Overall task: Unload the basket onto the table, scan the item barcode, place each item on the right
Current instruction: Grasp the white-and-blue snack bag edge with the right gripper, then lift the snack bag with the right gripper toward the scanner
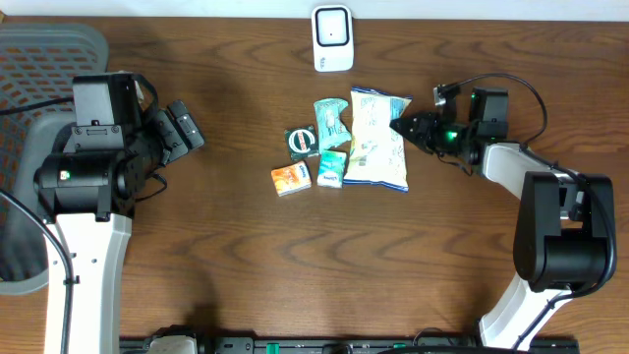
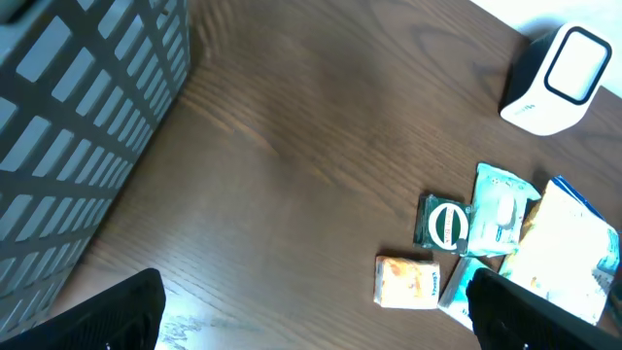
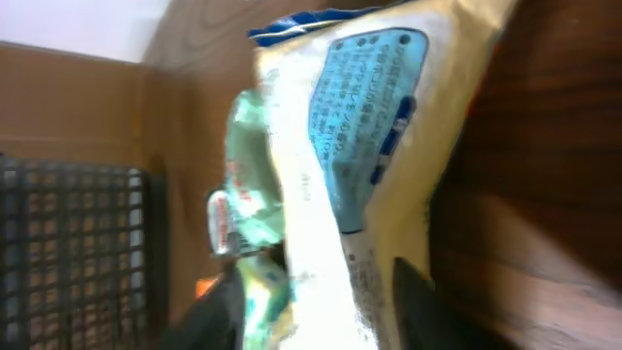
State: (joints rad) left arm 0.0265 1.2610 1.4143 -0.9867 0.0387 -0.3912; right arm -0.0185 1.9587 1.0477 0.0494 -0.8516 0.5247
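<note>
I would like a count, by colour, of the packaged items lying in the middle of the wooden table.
White and blue plastic snack bag: 1
Pale teal plastic packets: 2
Dark green square packet: 1
Small orange box: 1
Total: 5

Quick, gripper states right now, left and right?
Left gripper: open, holding nothing.
Right gripper: fingers either side of the snack bag edge; whether it grips cannot be told.
</note>
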